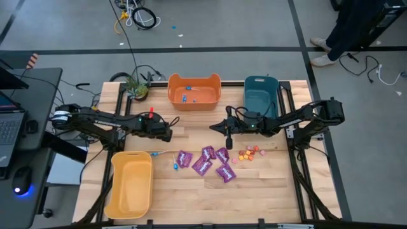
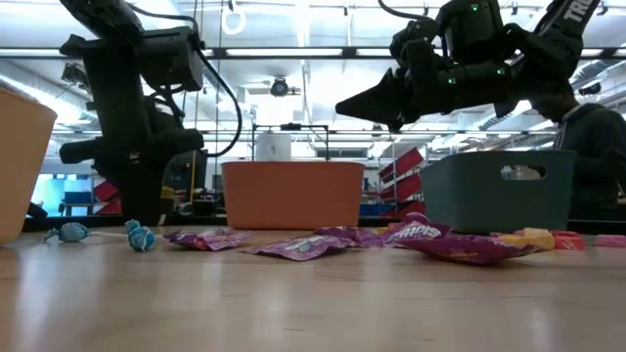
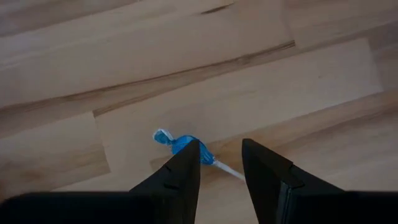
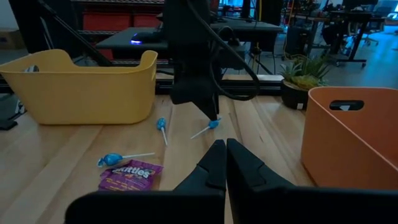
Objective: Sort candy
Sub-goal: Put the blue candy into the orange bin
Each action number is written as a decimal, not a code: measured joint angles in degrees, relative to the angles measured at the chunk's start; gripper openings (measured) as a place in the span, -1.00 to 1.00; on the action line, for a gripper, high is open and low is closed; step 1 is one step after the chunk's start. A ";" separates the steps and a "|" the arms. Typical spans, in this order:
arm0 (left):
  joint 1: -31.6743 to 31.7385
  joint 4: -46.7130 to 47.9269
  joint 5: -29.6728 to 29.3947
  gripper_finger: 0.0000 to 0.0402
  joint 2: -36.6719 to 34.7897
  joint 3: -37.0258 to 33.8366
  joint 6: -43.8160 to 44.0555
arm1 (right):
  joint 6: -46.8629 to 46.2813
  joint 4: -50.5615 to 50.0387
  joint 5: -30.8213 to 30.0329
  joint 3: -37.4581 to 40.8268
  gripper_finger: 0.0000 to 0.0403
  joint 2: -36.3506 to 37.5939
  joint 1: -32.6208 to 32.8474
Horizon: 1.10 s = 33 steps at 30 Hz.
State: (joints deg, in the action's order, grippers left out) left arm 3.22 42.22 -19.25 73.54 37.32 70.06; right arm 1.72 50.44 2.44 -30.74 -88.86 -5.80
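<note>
Left gripper (image 3: 221, 163), jaws apart, straddles a blue lollipop (image 3: 186, 144) on the surface; next, close and lift. Right gripper (image 4: 225, 163) waits, jaws together.

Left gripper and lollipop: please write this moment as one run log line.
left gripper: open, low over blue lollipop, not gripped | right gripper: shut, empty, raised | purple packets: on table

Pale wooden table (image 1: 191, 197), smooth planks with visible grain. Glossy purple foil packets (image 1: 210, 162). Crinkled blue wrapper on lollipop (image 3: 186, 145), between the open jaws. Smooth matt plastic bins: orange (image 1: 194, 98), yellow (image 1: 130, 191), teal (image 1: 261, 95).
</note>
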 joint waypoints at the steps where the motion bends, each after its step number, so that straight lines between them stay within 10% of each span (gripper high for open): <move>1: 0.00 0.31 0.39 -0.39 0.00 -0.37 0.71 | 0.00 -0.01 0.00 0.00 -1.00 0.00 0.00; 33: 0.20 -6.57 -5.10 -0.39 0.00 -4.94 -4.14 | 0.85 -0.07 0.02 0.00 -1.00 0.00 0.00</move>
State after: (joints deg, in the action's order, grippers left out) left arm 3.42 35.65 -24.34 73.54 32.38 65.92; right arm 2.57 50.37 2.46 -30.74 -88.86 -5.80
